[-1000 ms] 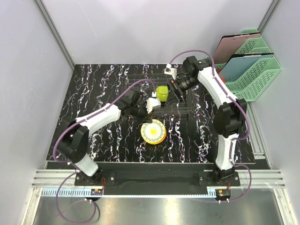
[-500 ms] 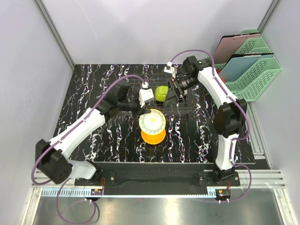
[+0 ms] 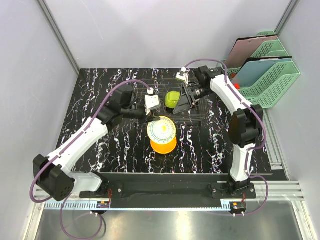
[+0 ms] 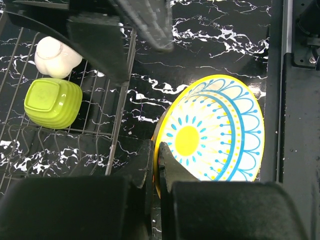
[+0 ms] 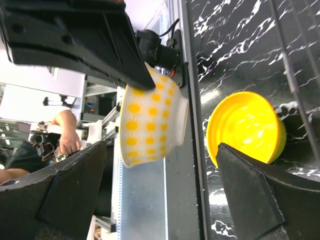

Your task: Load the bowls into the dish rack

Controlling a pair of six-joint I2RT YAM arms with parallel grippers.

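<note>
The orange bowl (image 3: 164, 146) sits on the table (image 3: 100, 100), nearest the arm bases. Directly above it the left gripper (image 4: 156, 157) is clamped on the rim of the patterned bowl (image 3: 161, 129), holding it tilted off the table. The dish rack (image 4: 122, 97) lies just beyond this bowl (its wire edge runs right beside the bowl in the left wrist view), so the carry goes away from the bases. A green bowl (image 4: 53, 102) and a white bowl (image 4: 56, 56) already sit inside. Over the rack, the right gripper (image 3: 186, 101) hangs spread wide and empty.
</note>
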